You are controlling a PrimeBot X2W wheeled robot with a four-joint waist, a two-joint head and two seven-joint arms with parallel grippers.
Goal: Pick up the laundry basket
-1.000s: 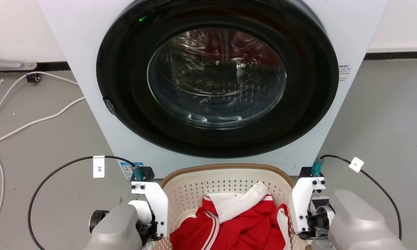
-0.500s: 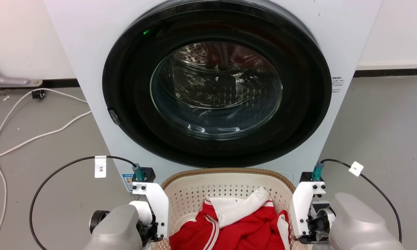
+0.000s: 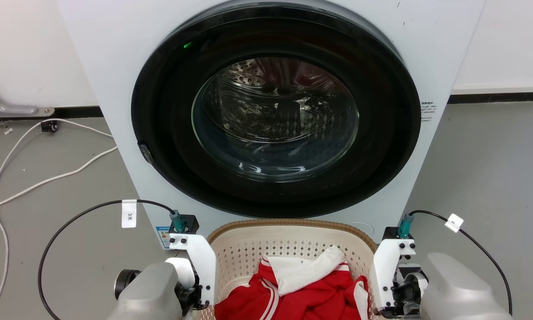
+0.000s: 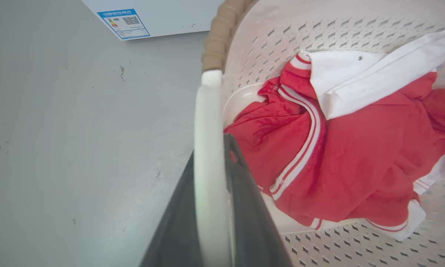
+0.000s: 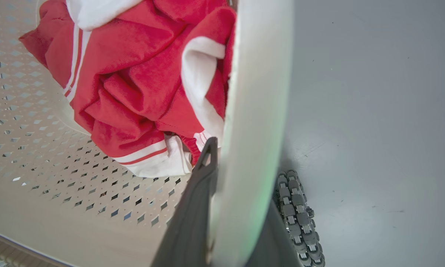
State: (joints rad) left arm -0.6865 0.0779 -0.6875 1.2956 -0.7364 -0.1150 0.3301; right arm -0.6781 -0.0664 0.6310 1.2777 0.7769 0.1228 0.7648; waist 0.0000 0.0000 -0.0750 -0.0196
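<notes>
The left claw (image 4: 209,148) is clamped on the white side handle (image 4: 207,111) of the cream-white perforated plastic laundry basket (image 4: 267,44), one dark finger on either side. The right claw (image 5: 241,155) pinches the opposite white handle (image 5: 259,92), though its outer finger is mostly hidden behind that handle. The basket sits between the two claws, its near half cut off in the head view. Whether its base touches the grey floor (image 3: 493,155) cannot be told. A crumpled red-and-white garment (image 3: 302,298) lies inside. Ahead of both claws stands a white front-loading washing machine (image 3: 115,66), its round dark door (image 3: 160,111) shut. White cables (image 3: 77,169) trail on the floor out beyond the left claw. A ridged grey wheel (image 5: 294,207) shows just outside the right claw.
</notes>
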